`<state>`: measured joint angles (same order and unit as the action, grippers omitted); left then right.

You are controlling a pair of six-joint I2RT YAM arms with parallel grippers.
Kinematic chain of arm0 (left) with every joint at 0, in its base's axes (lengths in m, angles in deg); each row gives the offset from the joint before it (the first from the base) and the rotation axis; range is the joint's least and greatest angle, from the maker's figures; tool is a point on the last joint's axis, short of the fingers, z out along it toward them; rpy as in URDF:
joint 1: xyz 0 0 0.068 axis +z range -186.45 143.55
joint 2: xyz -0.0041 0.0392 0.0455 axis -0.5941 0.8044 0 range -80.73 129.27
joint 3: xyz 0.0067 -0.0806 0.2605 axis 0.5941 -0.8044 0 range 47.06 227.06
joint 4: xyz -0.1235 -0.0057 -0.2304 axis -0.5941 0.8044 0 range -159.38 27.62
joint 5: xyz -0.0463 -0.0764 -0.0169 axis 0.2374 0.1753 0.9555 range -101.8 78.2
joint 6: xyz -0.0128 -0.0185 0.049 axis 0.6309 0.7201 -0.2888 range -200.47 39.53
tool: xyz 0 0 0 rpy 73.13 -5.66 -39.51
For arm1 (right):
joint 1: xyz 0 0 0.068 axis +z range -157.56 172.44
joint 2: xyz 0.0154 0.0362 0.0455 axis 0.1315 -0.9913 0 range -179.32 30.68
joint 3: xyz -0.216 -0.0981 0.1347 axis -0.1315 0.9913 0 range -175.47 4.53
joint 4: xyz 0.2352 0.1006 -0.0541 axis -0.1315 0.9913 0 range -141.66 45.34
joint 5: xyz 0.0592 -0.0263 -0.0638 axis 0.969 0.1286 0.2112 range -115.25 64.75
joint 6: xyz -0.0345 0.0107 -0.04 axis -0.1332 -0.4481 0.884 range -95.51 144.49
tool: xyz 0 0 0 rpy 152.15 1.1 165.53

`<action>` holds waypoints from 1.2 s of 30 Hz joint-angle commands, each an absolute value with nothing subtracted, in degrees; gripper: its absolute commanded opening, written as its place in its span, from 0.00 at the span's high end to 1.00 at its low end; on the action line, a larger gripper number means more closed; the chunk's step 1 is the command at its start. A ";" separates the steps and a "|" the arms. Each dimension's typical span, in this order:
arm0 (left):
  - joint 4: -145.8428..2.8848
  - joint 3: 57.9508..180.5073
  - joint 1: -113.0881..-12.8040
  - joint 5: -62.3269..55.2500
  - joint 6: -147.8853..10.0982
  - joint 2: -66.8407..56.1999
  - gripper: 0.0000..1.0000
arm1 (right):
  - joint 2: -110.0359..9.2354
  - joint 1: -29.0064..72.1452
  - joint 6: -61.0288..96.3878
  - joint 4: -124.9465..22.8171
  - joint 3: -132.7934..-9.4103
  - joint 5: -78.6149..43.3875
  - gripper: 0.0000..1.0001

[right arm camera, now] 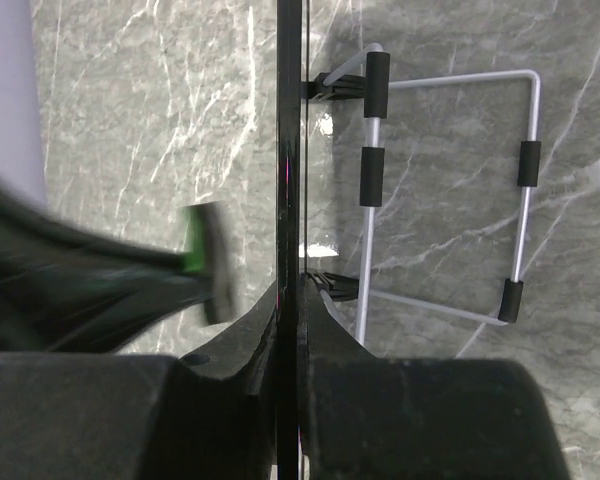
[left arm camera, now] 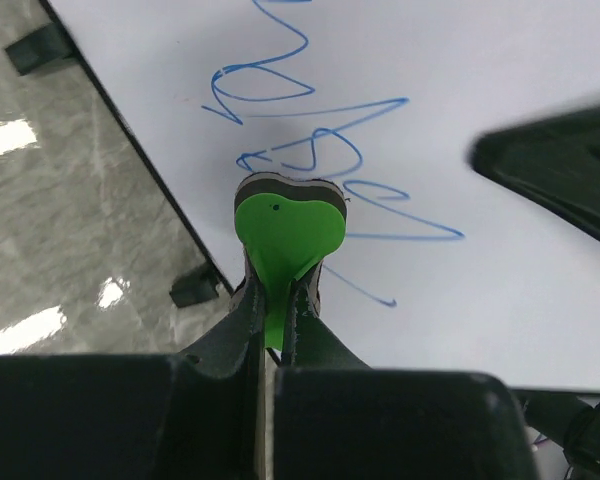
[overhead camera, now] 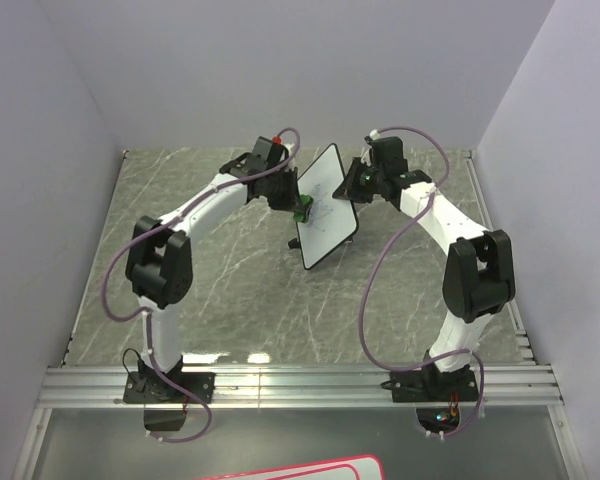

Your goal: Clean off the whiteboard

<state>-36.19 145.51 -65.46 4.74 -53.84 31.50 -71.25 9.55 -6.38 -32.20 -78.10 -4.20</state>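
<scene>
**rigwatcher:** Biggest thing first: your grey marble-look table (overhead camera: 220, 280) fills the floor of the top view, with pale walls on three sides. The whiteboard (overhead camera: 332, 180) is toward the back, about mid-width. It's up on edge and tilted, right between your two arms.

**yam_helper:** Yep. On its back side your right wrist cam shows a bent wire stand (right arm camera: 374, 176) with black sleeves, meeting the board's rim at two dark clips. No view shows me whether the board's bottom edge actually sits on the table, so I can't tell you that.

**rigwatcher:** Now the pincers. Your right gripper (right arm camera: 290, 300) is clamped on the board's rim, and you can see the board edge-on running straight between its fingers. Your left gripper (left arm camera: 273, 305) is pinched tight on the stem of a green heart-shaped eraser (left arm camera: 285, 225) with a dark felt layer on its far side.

**yam_helper:** That eraser is right at the written face, at the left side of the blue scribbles (left arm camera: 325, 135). Is the felt actually touching? From the left wrist it's hard to say, but the right wrist view, though smeared there, shows a gap.

**rigwatcher:** Smallest bits: two black tabs (left arm camera: 195, 287) stick out from the board's thin dark rim, on the side facing the table.
</scene>
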 commanded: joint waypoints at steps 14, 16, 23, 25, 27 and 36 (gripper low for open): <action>-47.67 157.44 -66.59 18.27 -48.74 43.80 1.00 | -73.82 12.48 -8.20 -34.35 -79.84 -0.38 1.00; -46.00 160.59 -65.72 17.38 -48.66 46.17 1.00 | -74.17 13.01 -8.11 -34.17 -79.84 0.14 1.00; -44.16 164.21 -60.97 16.15 -47.51 51.72 1.00 | -74.44 13.80 -7.67 -33.12 -80.19 1.99 1.00; -42.14 166.05 -60.62 15.71 -48.21 54.00 1.00 | -74.26 14.06 -7.67 -33.03 -79.84 2.08 1.00; -40.99 166.59 -60.62 15.71 -48.65 55.41 1.00 | -74.00 14.24 -7.67 -33.29 -79.23 2.61 1.00; -38.88 165.98 -65.79 21.86 -54.28 52.17 1.00 | -75.14 14.77 -8.46 -33.82 -79.93 3.66 1.00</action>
